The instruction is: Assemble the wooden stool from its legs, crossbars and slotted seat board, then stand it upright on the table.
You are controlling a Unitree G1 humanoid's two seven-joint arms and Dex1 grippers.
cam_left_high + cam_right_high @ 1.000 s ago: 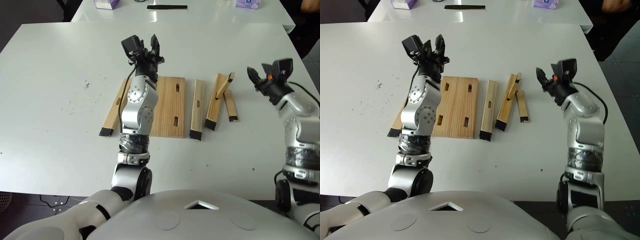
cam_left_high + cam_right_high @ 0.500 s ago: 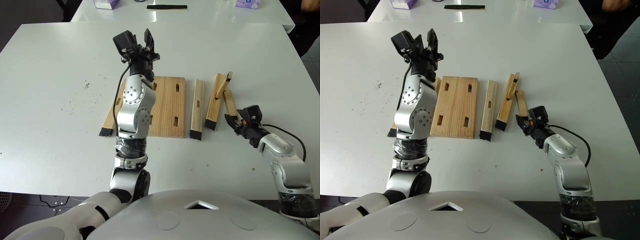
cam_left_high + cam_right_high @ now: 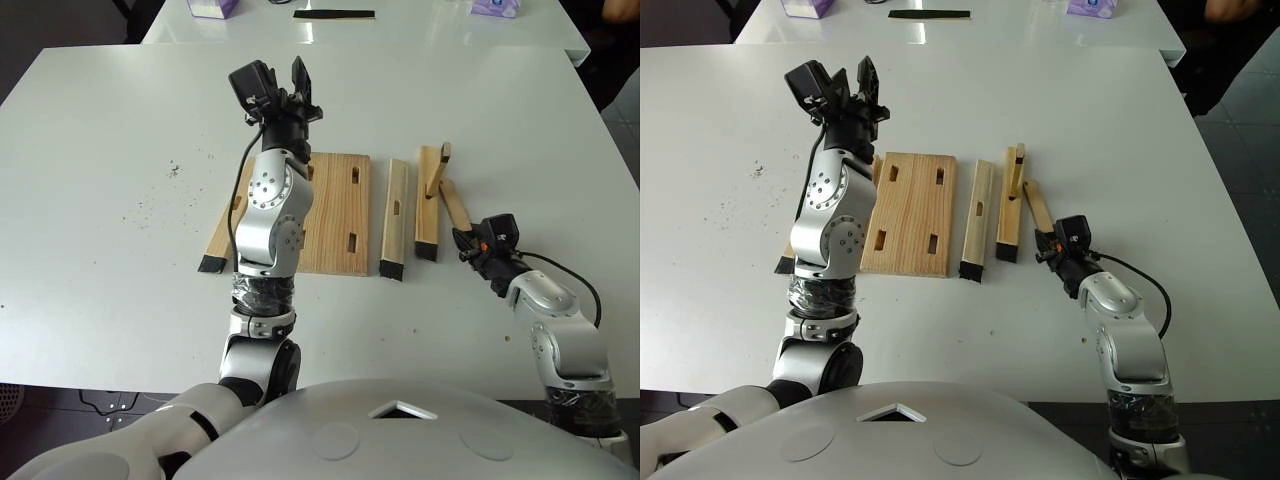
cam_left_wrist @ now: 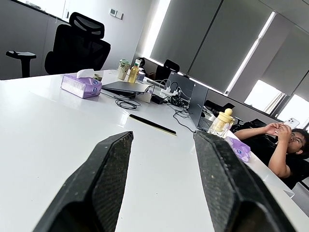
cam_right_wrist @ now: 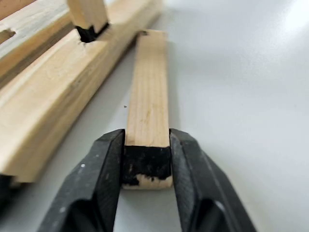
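Stool not assembled: seat board (image 3: 335,212) lies flat on the table (image 3: 100,150), slots up, with four legs (image 3: 395,218) alongside, none joined to it. One short crossbar (image 3: 438,168) sits in a slot of the rightmost leg. Right gripper (image 5: 146,145) is clamped on the black-tipped end of a second crossbar (image 5: 147,92) lying just beside that leg. Left gripper (image 4: 161,140) hangs raised beyond the board, jaws apart, empty. Remaining: every other joint, then standing it upright. No legible print on the parts.
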